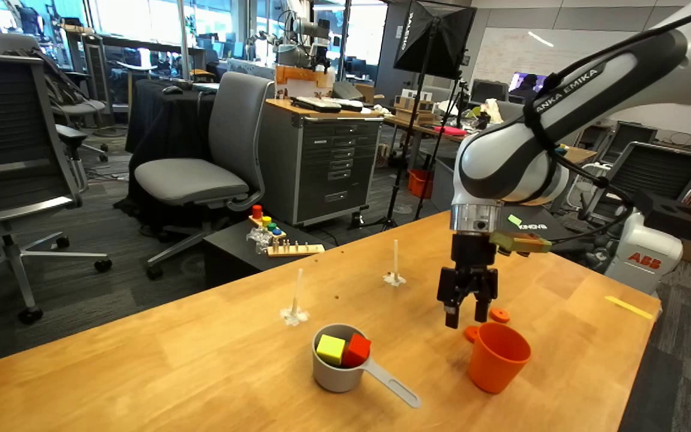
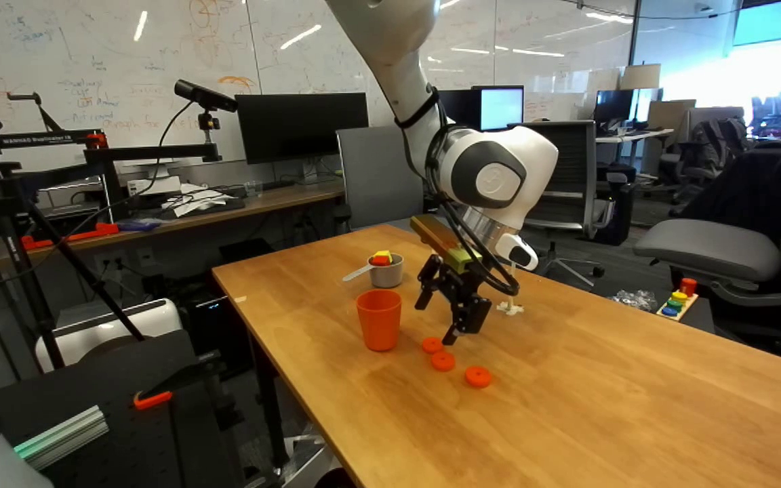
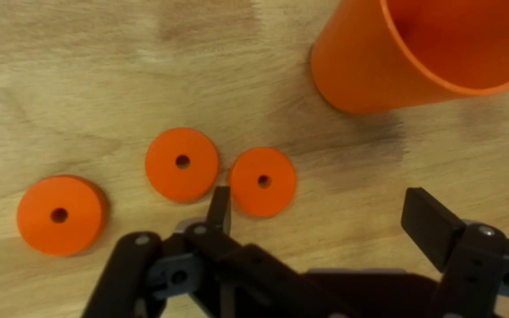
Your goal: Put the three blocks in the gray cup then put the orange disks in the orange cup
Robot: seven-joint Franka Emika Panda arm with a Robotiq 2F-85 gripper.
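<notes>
The gray cup (image 1: pixel 336 379) stands upright and holds the yellow-green block (image 1: pixel 330 350) and red block (image 1: pixel 358 348); the green block is not visible. The orange cup (image 1: pixel 497 366) stands upright to its right and shows in the wrist view (image 3: pixel 356 70). The orange disks lie flat on the table: a left, thicker one (image 3: pixel 55 236), a middle one (image 3: pixel 181 183) and a right one (image 3: pixel 263 201) nearest the cup. My gripper (image 3: pixel 317 198) is open and empty above the table, its left fingertip at the right disk's left edge in the wrist view. It shows in both exterior views (image 1: pixel 466 317) (image 2: pixel 436 318).
Two thin upright pegs, a nearer one (image 1: pixel 298 294) and a farther one (image 1: pixel 396 261), are fixed to the table behind the gray cup. The gray cup's handle (image 1: pixel 392 383) points toward the front right. A yellow tape strip (image 1: pixel 628 307) lies near the table's edge.
</notes>
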